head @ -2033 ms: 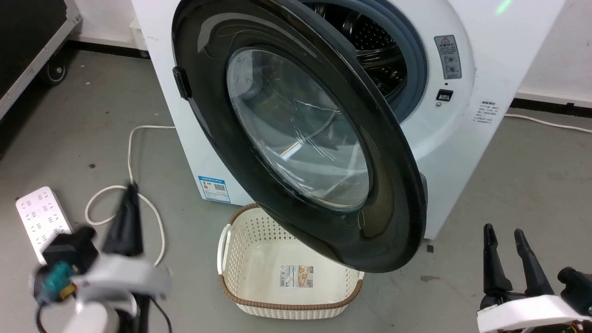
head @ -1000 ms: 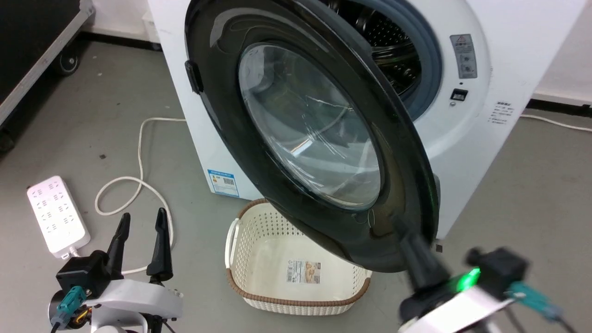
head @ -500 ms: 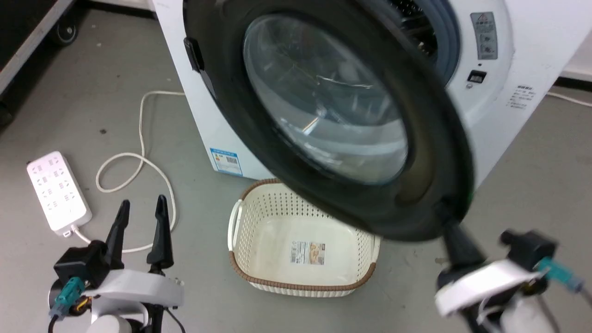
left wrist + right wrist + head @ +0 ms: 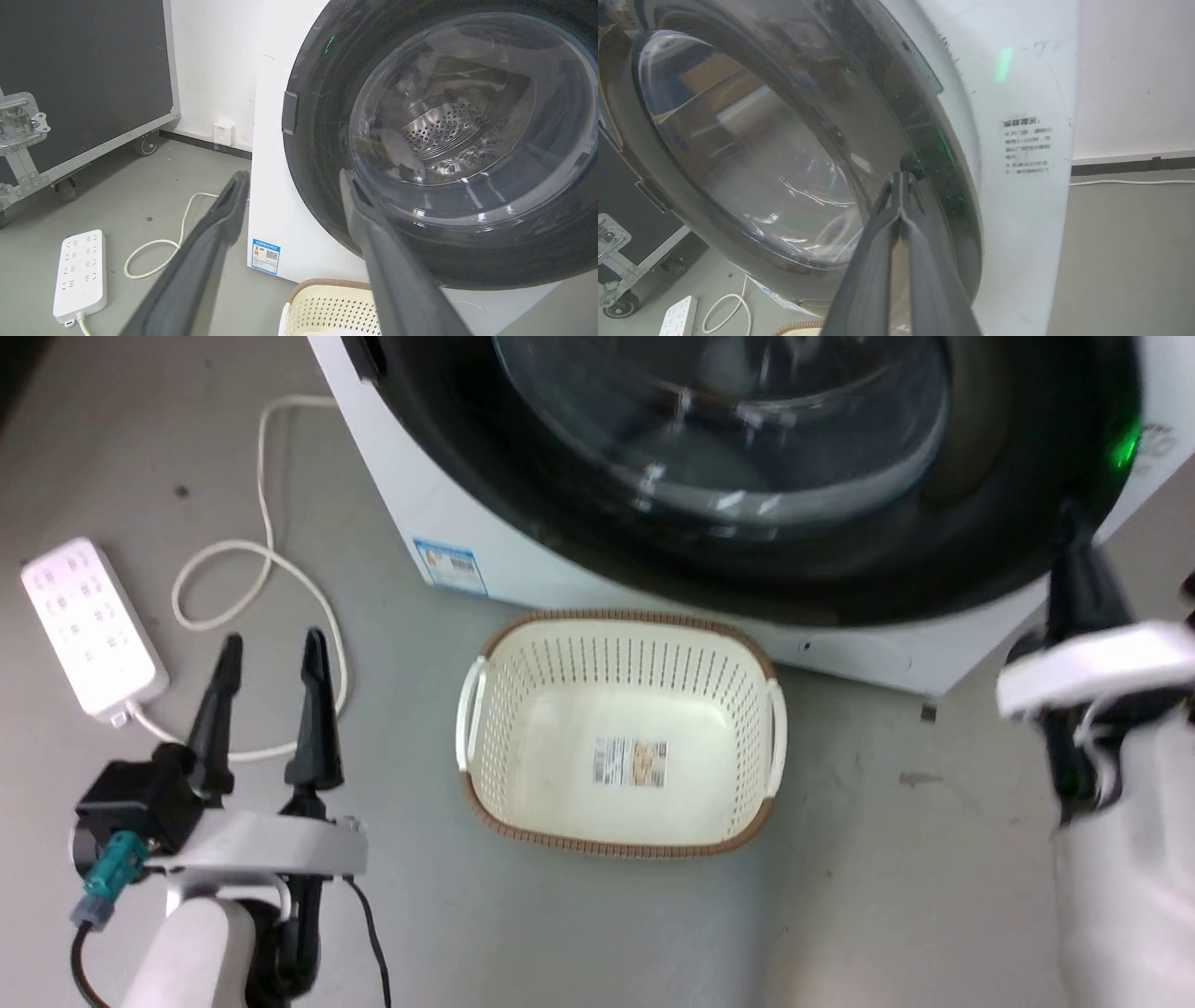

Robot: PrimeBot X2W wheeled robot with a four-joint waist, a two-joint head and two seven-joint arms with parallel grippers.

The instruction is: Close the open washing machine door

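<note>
Currently the washing machine door (image 4: 523, 504) lies nearly flush against the white washer front (image 4: 1017, 93), at 12 o'clock in the head view; the right gripper (image 4: 901, 179), fingers pressed together and holding nothing, touches the door's black rim at 3 o'clock; the left gripper (image 4: 271, 639), spread wide and empty, hovers at 8 o'clock, beside the laundry basket (image 4: 485, 728).

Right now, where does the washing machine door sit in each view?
Head view: washing machine door across the top edge.
Left wrist view: door fills the right half.
Right wrist view: door fills left and centre.
Shared landmark: white power strip on the floor, left.
</note>
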